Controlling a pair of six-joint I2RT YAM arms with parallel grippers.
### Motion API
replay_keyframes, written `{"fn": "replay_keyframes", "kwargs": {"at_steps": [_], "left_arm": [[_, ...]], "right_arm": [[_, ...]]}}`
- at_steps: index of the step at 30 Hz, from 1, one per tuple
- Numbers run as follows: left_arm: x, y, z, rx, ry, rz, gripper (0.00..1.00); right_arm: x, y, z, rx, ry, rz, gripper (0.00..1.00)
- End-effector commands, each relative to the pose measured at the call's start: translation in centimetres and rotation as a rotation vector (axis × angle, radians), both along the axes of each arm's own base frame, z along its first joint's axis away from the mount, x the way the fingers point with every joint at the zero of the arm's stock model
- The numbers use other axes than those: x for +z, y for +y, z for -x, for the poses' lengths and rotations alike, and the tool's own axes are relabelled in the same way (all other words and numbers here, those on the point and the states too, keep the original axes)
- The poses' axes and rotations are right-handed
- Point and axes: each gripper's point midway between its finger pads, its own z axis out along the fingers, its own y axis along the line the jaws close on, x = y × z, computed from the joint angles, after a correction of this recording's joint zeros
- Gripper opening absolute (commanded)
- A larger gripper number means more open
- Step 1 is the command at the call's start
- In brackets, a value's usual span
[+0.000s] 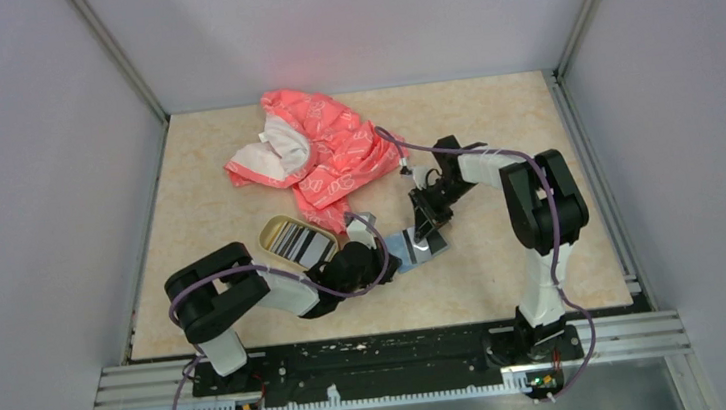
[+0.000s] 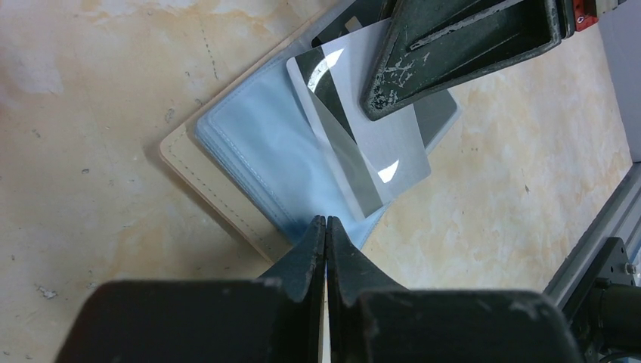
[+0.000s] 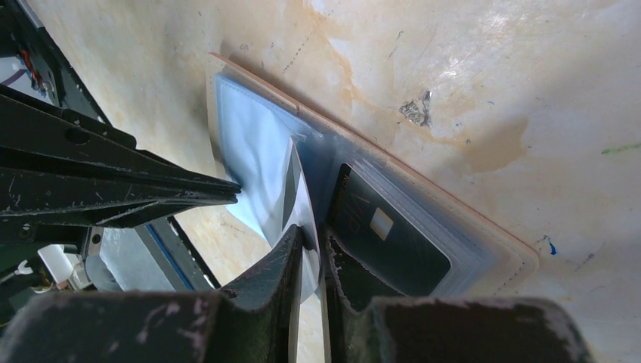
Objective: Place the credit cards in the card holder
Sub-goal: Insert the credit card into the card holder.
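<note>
- Tan stitched holder (image 2: 181, 162) open flat, soft blue-grey plastic sleeves.
- One done — dark chip card (image 3: 393, 242) already sleeved.
- Glossy silver card (image 2: 363, 162) tilted at a sleeve mouth, between narrow jaws of right gripper (image 3: 312, 236); grip unclear.
- Left gripper (image 2: 325, 227) pinched closed at sleeve edge.
- Left to do — striped cards (image 1: 300, 241) in oval metal dish (image 1: 276, 231).

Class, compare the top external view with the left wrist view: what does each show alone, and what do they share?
Top external only: the pink-red cloth and the oval dish holding striped cards. Left wrist only: the card holder up close, with clear blue-grey sleeves and a stitched tan edge. Shared: the card holder, the silver card and the right gripper over it.
</note>
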Motion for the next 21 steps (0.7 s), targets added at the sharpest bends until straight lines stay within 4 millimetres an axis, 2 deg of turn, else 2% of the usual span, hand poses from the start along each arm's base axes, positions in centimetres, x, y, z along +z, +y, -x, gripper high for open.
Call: {"fn": "replay_keyframes", "kwargs": {"at_steps": [1, 9, 21], "left_arm": [[-1.3, 0.9, 0.1, -0.001, 0.000, -0.087, 0.04], [-1.3, 1.2, 0.1, 0.007, -0.001, -0.095, 0.04], [-1.2, 1.5, 0.1, 0.012, -0.005, -0.098, 0.03]], "right_arm": [[-2.7, -1.5, -1.2, 0.018, -0.062, 0.141, 0.13], [-1.5, -1.7, -1.1, -0.003, -0.075, 0.153, 0.03], [-1.4, -2.1, -0.3, 0.003, -0.036, 0.174, 0.00]]}}
